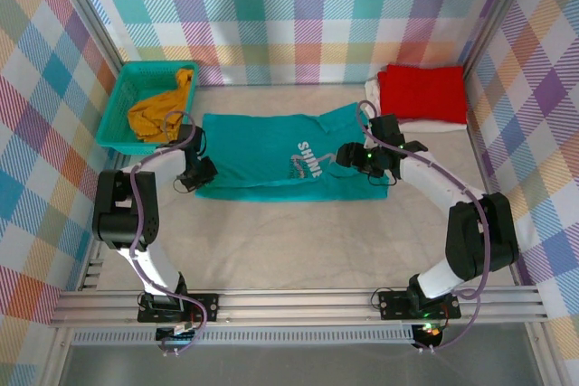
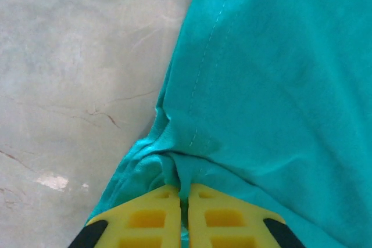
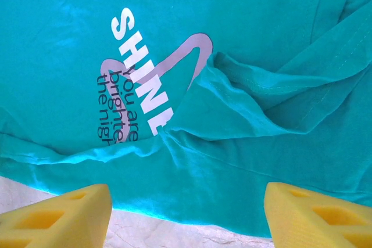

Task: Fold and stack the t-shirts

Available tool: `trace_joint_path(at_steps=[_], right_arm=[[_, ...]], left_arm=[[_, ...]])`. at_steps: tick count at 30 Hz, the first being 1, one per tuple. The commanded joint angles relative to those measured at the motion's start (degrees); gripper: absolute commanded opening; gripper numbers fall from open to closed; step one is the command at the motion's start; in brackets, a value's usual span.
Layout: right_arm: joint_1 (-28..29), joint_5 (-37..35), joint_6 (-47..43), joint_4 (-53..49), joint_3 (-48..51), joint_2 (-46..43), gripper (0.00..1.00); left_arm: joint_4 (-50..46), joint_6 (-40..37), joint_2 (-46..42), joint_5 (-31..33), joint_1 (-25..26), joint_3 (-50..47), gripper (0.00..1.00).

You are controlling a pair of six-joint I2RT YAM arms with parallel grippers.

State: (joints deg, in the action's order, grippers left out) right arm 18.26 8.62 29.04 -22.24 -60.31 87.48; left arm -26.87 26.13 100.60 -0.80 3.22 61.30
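Note:
The teal t-shirt (image 1: 262, 155) with the white "SHINE" print (image 3: 142, 65) lies spread across the middle of the table. My left gripper (image 2: 185, 189) is shut on a bunched pinch of its left edge (image 2: 174, 161), and in the top view this gripper (image 1: 197, 175) is at the shirt's near-left corner. My right gripper (image 3: 187, 201) stands open well above the shirt, with a folded-over flap (image 3: 232, 103) ahead of it; from above, the gripper (image 1: 348, 156) is over the shirt's right part. A folded red t-shirt (image 1: 422, 92) rests on a white one (image 1: 398, 124) at the back right.
A teal mesh basket (image 1: 122, 115) at the back left holds a crumpled mustard-yellow t-shirt (image 1: 161, 110). Checked walls close in the table on three sides. Bare tabletop (image 1: 298, 241) stretches between the teal shirt and the arm bases.

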Motion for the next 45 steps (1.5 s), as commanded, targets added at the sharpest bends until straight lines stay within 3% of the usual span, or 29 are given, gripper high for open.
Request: trace_joint_path(at_steps=[1, 4, 18, 20, 22, 25, 28, 30, 31, 33, 35, 45], right_arm=[[0.4, -0.8, -1.3, 0.8, 0.6, -0.6, 0.71], [0.3, -1.0, -1.2, 0.5, 0.5, -0.6, 0.71], [0.3, -1.0, -0.8, 0.4, -0.1, -0.2, 0.72], [0.3, -1.2, -0.8, 0.3, -0.1, -0.2, 0.72], [0.3, -1.2, -0.9, 0.4, -0.1, -0.2, 0.72], [0.3, -1.5, -0.8, 0.4, 0.0, -0.4, 0.72], [0.3, -1.5, -0.6, 0.5, 0.1, -0.5, 0.72], [0.3, -1.2, -0.4, 0.6, 0.1, -0.4, 0.72], [0.2, -1.0, -0.2, 0.6, 0.1, -0.4, 0.72], [0.3, -0.6, 0.0, 0.4, 0.0, -0.6, 0.72], [0.3, -0.5, 0.1, 0.5, 0.3, -0.8, 0.73], [0.4, 0.7, -0.8, 0.6, 0.4, -0.7, 0.73]], left_arm=[[-2.2, -0.1, -0.8, 0.0, -0.5, 2.6, 0.04], [-3.8, -0.2, -1.9, 0.2, -0.4, 3.7, 0.0], [-6.5, -0.7, -1.5, 0.7, -1.3, 6.7, 0.01], [-6.4, -0.7, -1.2, 0.6, -1.3, 7.0, 0.06], [-6.6, -1.0, -0.9, 0.1, -1.2, 7.6, 0.2], [-6.2, -1.0, -0.8, 0.2, -1.3, 7.5, 0.16], [-6.2, -1.8, -0.6, 0.3, -1.2, 7.8, 0.0], [-6.7, -2.0, 0.1, 0.2, -1.2, 8.5, 0.0], [-6.8, -2.0, 0.2, -0.2, -1.3, 8.7, 0.02], [-6.8, -1.4, -0.1, -0.8, -1.3, 8.1, 0.22], [-5.3, -0.2, -1.4, -1.0, -1.3, 5.8, 0.32], [-2.5, 2.0, -0.3, -0.9, -1.2, 1.5, 0.34]])
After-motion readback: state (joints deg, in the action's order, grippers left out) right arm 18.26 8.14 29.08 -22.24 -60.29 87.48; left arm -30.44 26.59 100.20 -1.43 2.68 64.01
